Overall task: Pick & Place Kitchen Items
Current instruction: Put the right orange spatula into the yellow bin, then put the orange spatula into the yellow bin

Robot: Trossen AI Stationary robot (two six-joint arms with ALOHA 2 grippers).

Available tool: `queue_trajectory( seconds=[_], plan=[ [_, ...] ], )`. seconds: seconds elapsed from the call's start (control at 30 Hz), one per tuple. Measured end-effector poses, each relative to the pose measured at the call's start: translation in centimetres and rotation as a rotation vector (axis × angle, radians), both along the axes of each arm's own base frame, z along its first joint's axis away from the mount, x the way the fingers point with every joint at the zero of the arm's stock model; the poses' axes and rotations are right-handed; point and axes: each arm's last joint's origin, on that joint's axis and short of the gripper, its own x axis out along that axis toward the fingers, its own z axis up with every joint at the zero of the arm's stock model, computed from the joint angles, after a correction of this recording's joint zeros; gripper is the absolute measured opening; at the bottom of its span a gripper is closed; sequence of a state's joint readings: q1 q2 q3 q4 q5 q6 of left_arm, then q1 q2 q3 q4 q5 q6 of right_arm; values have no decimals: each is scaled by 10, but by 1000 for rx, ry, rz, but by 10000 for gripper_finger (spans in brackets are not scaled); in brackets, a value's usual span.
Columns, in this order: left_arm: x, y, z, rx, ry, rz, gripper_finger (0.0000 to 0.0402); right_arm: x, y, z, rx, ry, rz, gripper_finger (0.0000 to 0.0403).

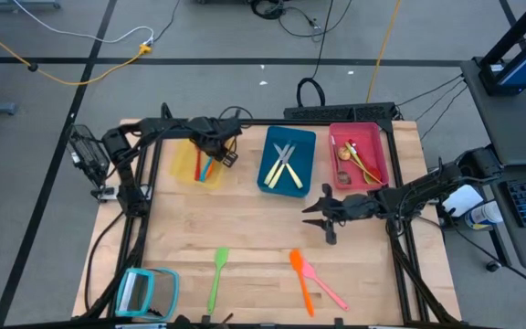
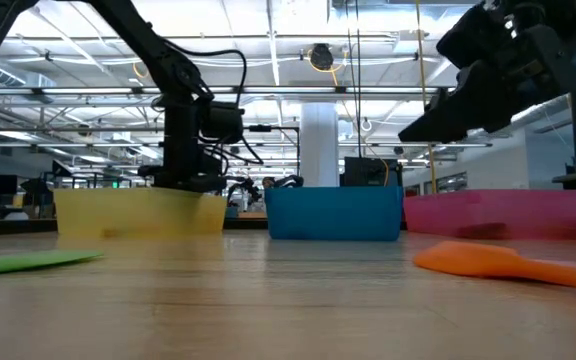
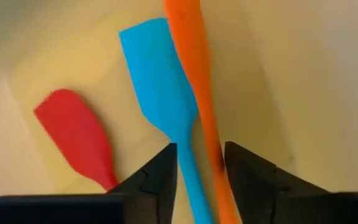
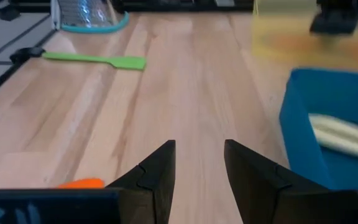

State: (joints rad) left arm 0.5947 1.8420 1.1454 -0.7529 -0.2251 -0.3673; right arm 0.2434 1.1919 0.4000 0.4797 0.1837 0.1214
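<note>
My left gripper [image 1: 206,157] is open, low in the yellow tray [image 1: 183,163]. In the left wrist view its fingers [image 3: 201,180] stand either side of the handles of a blue spatula [image 3: 160,87] and an orange utensil [image 3: 194,68]. A red spatula [image 3: 76,134] lies beside them on the tray floor. My right gripper [image 1: 307,216] is open and empty above the table, in front of the blue tray [image 1: 286,178]. A green spatula [image 1: 217,274], an orange spatula [image 1: 299,279] and a pink utensil [image 1: 325,287] lie flat on the table near its front edge.
The blue tray holds pale yellow utensils [image 1: 284,164]. The red tray [image 1: 380,169] at the far right holds several utensils. A teal-framed flat object [image 1: 147,291] lies at the near left corner. Bare wood shows between the trays and the loose utensils.
</note>
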Motion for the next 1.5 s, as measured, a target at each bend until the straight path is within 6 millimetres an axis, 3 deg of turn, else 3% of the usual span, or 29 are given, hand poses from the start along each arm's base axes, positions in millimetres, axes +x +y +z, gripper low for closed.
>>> queue_trajectory(
  seconds=[0.3, 0.63, 0.93, 1.13, 1.5],
  plan=[
    [7, -12, 7, 72, 11, -3, 170, 2, 0, 4, 2, -44, 6, 140],
    [7, -39, 57, 174, -130, -43, 170, 2, 0, 4, 8, -45, 3, 202],
    [6, -84, 102, 116, -379, -73, 170, 1, 0, 4, 57, -39, -15, 204],
    [15, -118, 107, 16, -447, -173, 170, 1, 0, 4, 57, -36, -15, 200],
    [29, -181, 110, -18, -514, -341, 170, 1, 0, 4, 57, -36, -15, 201]
  ],
)
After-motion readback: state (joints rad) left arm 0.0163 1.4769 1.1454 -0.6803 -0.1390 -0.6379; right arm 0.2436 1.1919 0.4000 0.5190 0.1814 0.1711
